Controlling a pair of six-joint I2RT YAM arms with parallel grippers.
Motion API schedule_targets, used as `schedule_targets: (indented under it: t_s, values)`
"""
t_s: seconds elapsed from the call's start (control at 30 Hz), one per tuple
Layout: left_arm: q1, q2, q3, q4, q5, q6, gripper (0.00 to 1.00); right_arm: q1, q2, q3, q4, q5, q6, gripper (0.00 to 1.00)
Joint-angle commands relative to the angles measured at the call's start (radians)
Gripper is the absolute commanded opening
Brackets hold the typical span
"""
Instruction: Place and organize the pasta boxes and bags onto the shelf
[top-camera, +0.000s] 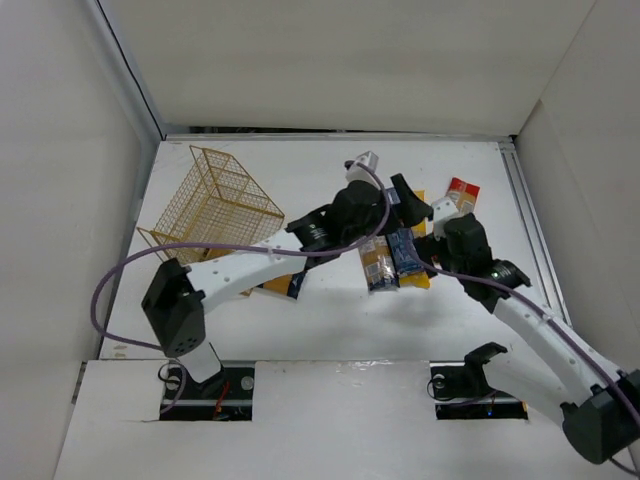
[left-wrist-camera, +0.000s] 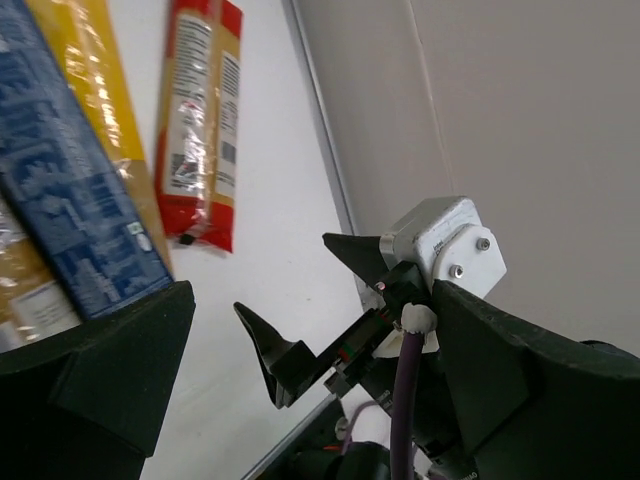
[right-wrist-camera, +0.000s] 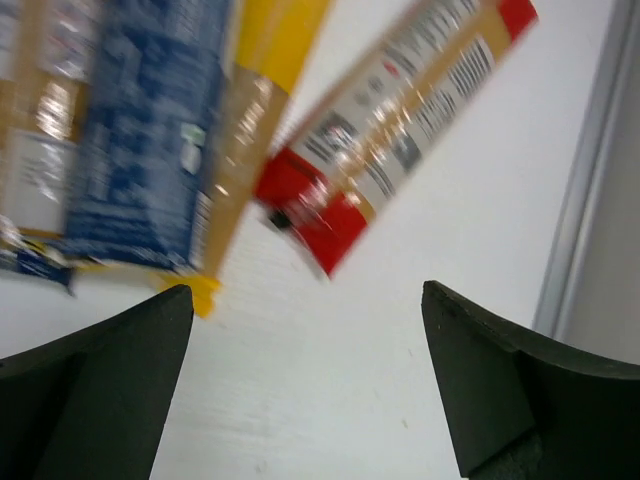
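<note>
The pasta packs lie in a cluster right of centre: a dark blue box (top-camera: 405, 250), a yellow labelled pack (top-camera: 377, 265), a plain yellow bag (top-camera: 422, 278) under them and a red-and-clear bag (top-camera: 463, 190) apart at the far right. Another pack (top-camera: 285, 286) shows partly under the left arm. The golden wire shelf (top-camera: 215, 205) stands far left. My left gripper (top-camera: 412, 205) is open and empty above the cluster's far end. My right gripper (top-camera: 440, 238) is open and empty beside it. The right wrist view shows the blue box (right-wrist-camera: 140, 130), the red bag (right-wrist-camera: 390, 130) and bare table between the jaws.
White walls enclose the table on three sides. A metal rail (top-camera: 522, 210) runs along the right edge. The left wrist view shows my right gripper's body (left-wrist-camera: 440, 240) close ahead, with the blue box (left-wrist-camera: 70, 200) and the red bag (left-wrist-camera: 200, 120) beyond.
</note>
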Motion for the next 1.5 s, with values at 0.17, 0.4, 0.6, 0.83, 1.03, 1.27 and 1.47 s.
schedule_targets:
  t_s: [0.17,0.4,0.6,0.83,1.03,1.27,1.47]
  values:
    - [0.066,0.104,-0.068,-0.412,-0.109,-0.005,1.0,-0.342,-0.195,0.045,-0.018,0.249,0.239,1.0]
    - [0.084,-0.146,-0.164,-0.193,-0.113,0.004,1.0,-0.353,-0.108,0.013,0.066,-0.032,0.12,1.0]
    - [0.096,-0.138,-0.092,-0.23,-0.19,0.041,1.0,-0.353,-0.094,0.002,0.057,-0.014,0.131,1.0]
    - [0.105,0.109,-0.009,-0.321,-0.127,-0.004,1.0,-0.362,-0.123,-0.007,0.067,0.006,0.153,1.0]
    - [0.083,0.237,0.053,-0.341,-0.084,-0.022,1.0,-0.362,-0.143,-0.007,0.057,0.006,0.153,1.0]
    - [0.043,0.355,0.123,-0.375,-0.073,-0.058,1.0,-0.362,-0.152,-0.027,0.068,-0.037,0.153,1.0]
    - [0.024,0.432,0.151,-0.406,-0.105,-0.102,1.0,-0.362,-0.152,-0.037,0.086,-0.046,0.153,1.0]
